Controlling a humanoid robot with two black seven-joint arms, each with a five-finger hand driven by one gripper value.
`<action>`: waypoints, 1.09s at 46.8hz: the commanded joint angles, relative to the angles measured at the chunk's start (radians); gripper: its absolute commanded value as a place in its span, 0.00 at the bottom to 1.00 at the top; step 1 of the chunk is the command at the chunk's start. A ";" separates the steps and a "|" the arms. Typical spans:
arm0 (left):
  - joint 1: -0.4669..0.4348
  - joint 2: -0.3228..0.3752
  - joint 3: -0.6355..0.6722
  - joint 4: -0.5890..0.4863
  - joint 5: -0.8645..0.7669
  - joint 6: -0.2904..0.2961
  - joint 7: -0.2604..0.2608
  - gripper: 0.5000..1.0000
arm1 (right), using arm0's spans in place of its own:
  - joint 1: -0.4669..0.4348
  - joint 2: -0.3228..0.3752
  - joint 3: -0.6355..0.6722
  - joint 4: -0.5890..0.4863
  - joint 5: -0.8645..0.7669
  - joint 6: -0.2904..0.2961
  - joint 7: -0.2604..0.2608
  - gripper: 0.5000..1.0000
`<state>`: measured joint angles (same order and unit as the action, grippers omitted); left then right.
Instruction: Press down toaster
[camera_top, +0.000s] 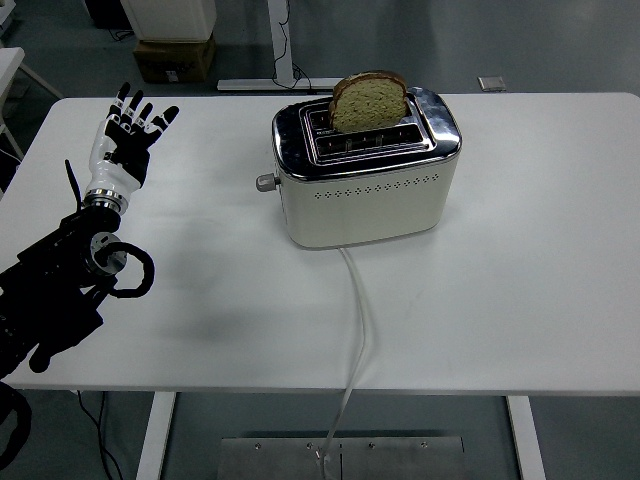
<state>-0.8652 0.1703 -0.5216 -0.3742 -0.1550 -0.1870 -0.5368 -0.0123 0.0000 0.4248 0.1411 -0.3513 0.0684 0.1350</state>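
The white desk (520, 300) fills most of the head view, its near edge running across the lower part of the picture.

The toaster (365, 180), cream-bodied with a chrome top, stands toward the far edge of the desk, roughly midway between the left and right edges. It sits slightly skewed to the desk edges. A row of small vent holes runs along its near face.

The left arm (60, 290), black, enters over the near-left corner of the desk and reaches toward the far-left corner.

The left hand (125, 135) is held above the far-left part of the desk, well apart from the toaster. Its fingers are extended and spread, released, grasping nothing.

A slice of bread (368, 100) stands upright in the toaster's far slot, its upper part well clear of the top.

A white cord (358, 330) leaves the toaster's near face and runs over the near edge of the desk.

The lever knob (265, 183), grey, projects from the toaster's left end.
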 joint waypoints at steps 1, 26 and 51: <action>0.000 0.000 0.002 0.000 0.002 -0.002 0.000 1.00 | 0.000 0.000 0.000 0.000 0.000 0.001 0.000 1.00; 0.003 0.003 0.002 -0.002 0.002 0.001 -0.005 1.00 | 0.000 0.000 0.000 0.000 0.000 0.001 0.000 1.00; 0.002 0.005 0.002 -0.002 0.011 0.001 -0.005 1.00 | 0.000 0.000 0.000 0.000 0.000 0.001 0.000 1.00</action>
<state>-0.8634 0.1748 -0.5205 -0.3753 -0.1450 -0.1854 -0.5416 -0.0123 0.0000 0.4246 0.1411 -0.3513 0.0683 0.1350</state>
